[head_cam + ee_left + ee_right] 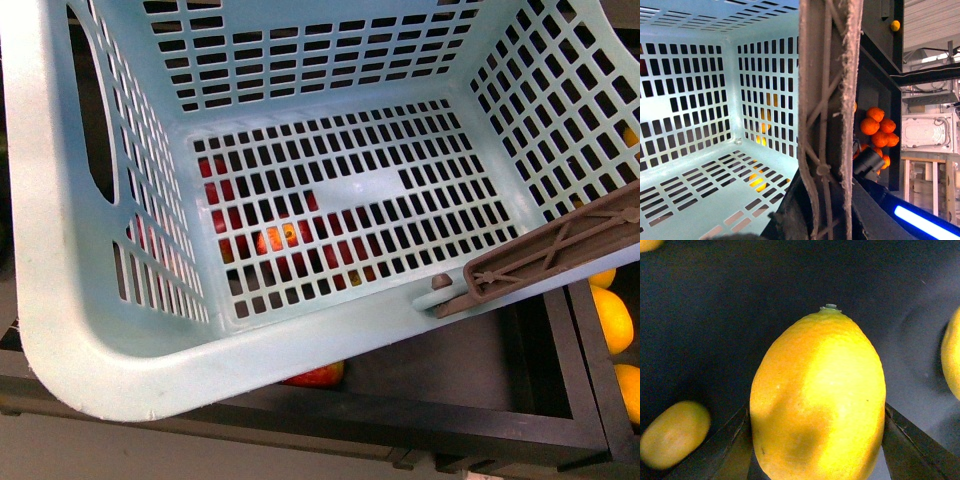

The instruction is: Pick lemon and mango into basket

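While the pale mint-green slotted plastic basket [60, 330] fills the front view, tilted, red and orange fruit [275, 238] shows thru its floor slots; left gripper [830, 215] jaws are closed on its brown ribbed handle [827, 100], w/ round orange tangerines [877, 131] heaped beyond; only the right wrist view shows the bright yellow oval lemon [817, 390], clamped between right gripper [817, 445] jaws over a dark surface [715, 315], outside the basket; smaller yellow-orange fruit [672, 435] nearby.

Red apple [318, 375]: one, front view, 6 o'clock, lying in a black compartmented tray [470, 390] that runs from 6 to 4 o'clock.

Tangerines [879, 131]: heaped cluster, deep orange, left wrist view, against a dark partition.

White appliance [928, 131]: background, beyond the tangerines.
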Controlling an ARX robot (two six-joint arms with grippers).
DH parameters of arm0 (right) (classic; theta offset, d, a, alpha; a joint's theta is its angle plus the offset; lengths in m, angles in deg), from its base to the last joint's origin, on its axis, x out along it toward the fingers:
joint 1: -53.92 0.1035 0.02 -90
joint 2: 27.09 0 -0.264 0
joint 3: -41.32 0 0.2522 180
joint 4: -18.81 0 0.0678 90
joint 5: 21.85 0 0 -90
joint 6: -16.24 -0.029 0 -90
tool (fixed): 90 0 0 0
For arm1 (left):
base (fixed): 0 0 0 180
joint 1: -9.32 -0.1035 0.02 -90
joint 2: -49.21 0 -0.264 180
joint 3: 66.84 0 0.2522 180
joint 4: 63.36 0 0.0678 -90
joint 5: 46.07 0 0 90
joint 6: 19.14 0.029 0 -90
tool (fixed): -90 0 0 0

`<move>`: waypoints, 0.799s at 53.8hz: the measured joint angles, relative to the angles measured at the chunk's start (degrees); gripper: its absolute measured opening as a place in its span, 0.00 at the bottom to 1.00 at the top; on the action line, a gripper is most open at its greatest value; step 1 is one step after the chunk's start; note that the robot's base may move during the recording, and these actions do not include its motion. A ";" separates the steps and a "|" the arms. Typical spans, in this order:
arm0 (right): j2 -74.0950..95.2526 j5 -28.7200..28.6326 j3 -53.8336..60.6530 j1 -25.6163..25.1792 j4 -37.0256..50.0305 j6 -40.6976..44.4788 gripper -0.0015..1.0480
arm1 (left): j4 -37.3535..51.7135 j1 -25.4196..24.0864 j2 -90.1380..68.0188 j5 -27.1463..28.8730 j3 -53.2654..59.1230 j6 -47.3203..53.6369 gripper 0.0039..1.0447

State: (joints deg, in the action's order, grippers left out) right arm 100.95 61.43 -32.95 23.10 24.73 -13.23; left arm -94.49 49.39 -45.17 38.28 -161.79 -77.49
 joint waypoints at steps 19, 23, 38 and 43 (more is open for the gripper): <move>-41.51 -21.86 16.59 -0.35 -7.89 13.22 0.58 | 0.00 0.00 0.00 0.04 0.00 0.00 0.06; -48.37 -22.82 17.20 1.09 -8.07 13.11 0.58 | 0.00 0.00 0.00 0.02 0.00 0.00 0.06; -63.21 -16.50 22.14 19.30 -5.84 4.87 0.58 | 0.00 0.00 0.00 0.02 0.00 0.02 0.06; -62.66 -13.51 22.80 24.52 -4.35 3.61 0.58 | 0.00 0.00 0.00 0.02 0.00 0.02 0.06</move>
State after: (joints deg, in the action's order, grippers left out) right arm 38.29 47.92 -10.15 47.62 20.38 -9.62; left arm -94.49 49.39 -45.17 38.30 -161.79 -77.47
